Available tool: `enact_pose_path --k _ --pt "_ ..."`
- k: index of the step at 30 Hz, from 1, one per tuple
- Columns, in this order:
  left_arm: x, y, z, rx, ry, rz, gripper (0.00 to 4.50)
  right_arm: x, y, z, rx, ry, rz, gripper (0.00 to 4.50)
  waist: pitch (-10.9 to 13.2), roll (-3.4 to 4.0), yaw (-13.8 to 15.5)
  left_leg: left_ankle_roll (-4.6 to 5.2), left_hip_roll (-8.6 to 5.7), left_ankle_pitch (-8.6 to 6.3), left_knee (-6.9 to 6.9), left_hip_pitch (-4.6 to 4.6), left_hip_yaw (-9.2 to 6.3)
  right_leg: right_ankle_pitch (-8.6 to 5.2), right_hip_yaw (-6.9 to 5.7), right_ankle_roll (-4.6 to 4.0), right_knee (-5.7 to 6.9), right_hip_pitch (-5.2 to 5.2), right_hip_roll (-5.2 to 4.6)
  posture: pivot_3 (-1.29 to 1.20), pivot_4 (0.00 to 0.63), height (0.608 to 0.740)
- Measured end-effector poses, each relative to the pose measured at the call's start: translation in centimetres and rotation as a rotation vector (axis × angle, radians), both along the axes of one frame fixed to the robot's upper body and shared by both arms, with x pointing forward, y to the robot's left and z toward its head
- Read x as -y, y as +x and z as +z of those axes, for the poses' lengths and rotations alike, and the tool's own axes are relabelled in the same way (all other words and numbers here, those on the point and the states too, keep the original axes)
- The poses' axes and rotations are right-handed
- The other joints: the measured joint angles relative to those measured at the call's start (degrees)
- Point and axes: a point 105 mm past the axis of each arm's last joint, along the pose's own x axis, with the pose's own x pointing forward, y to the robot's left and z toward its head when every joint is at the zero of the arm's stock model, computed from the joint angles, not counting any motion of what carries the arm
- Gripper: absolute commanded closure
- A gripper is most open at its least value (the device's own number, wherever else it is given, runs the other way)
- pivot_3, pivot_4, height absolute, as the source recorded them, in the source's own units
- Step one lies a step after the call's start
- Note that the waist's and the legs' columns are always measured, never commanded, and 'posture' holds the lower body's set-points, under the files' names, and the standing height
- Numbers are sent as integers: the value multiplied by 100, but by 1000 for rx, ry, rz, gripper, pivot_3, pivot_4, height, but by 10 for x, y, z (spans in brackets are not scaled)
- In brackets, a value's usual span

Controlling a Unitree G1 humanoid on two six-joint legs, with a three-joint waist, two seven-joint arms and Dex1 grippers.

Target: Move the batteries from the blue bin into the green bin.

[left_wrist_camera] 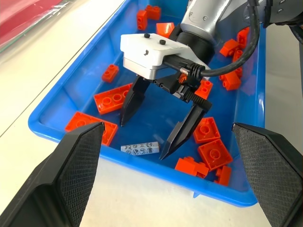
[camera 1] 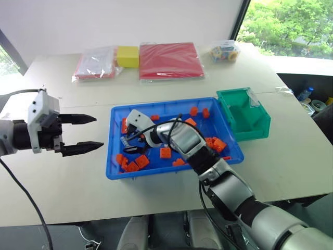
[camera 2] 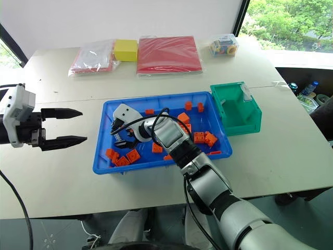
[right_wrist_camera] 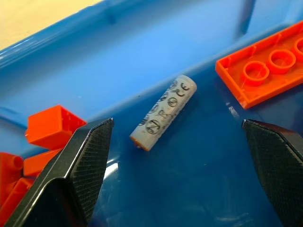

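- Battery: one small silvery-white cylinder with printed symbols lies flat on the floor of the blue bin, near the bin's left end wall, loose and touching nothing.
- Right gripper reaches down into the blue bin with its fingers spread wide; the battery lies between the two fingertips and neither tip touches it.
- Orange toy bricks are scattered over the bin floor, some just beside the battery.
- Left gripper hovers over the desk to the left of the blue bin, fingers wide apart and holding nothing.
- Green bin stands on the desk, touching the blue bin's far right corner.
- Farther back on the desk lie a red packet and a yellow block.
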Motion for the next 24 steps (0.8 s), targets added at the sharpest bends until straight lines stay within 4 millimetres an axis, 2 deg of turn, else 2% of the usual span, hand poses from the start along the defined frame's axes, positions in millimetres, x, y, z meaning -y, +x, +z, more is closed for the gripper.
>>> enact_pose_path --k 5,6,7,11,12,14,20,22,24 --pt "0 0 0 2 0 3 0 -8 -3 -1 2 7 13 60 -1 -1 0 0 0 0 0 0 0 0 0 0 1 0 0 0 150 736" --pt "0 0 0 3 0 3 0 -9 -3 -1 3 6 16 610 -1 -1 0 0 0 0 0 0 0 0 0 0 1 0 0 0 150 736" --pt "0 0 0 3 0 3 0 -9 -4 -2 5 3 18 883 -1 -1 0 0 0 0 0 0 0 0 0 0 1 0 0 0 150 736" --pt "0 1 1 15 4 0 0 -8 -6 -5 6 -6 35 2848 -1 -1 0 0 0 0 0 1 0 0 0 0 1 0 0 0 150 736" --pt "0 1 1 17 4 -1 0 -7 -7 -6 6 -8 39 3499 -1 -1 0 0 0 0 0 1 0 0 0 0 1 0 0 0 150 736" --pt "0 1 2 21 3 -1 0 -5 -7 -6 9 -8 41 4383 -1 -2 1 0 0 0 0 1 0 0 0 0 1 0 0 0 150 736" --pt "3 2 4 30 0 -12 0 7 -6 -5 8 -18 38 4426 -1 -1 7 0 -1 0 1 0 0 0 0 0 2 1 0 0 150 736" --pt "5 2 3 22 -7 -25 0 19 -4 -1 15 -23 14 4426 -1 -1 26 0 -1 0 3 -1 -1 0 -1 0 2 1 -1 0 150 736" --pt "16 -1 0 8 -21 -72 0 49 -1 17 37 12 -42 4426 0 0 100 1 -4 0 16 -11 -3 0 -2 0 -2 2 -4 0 150 736"
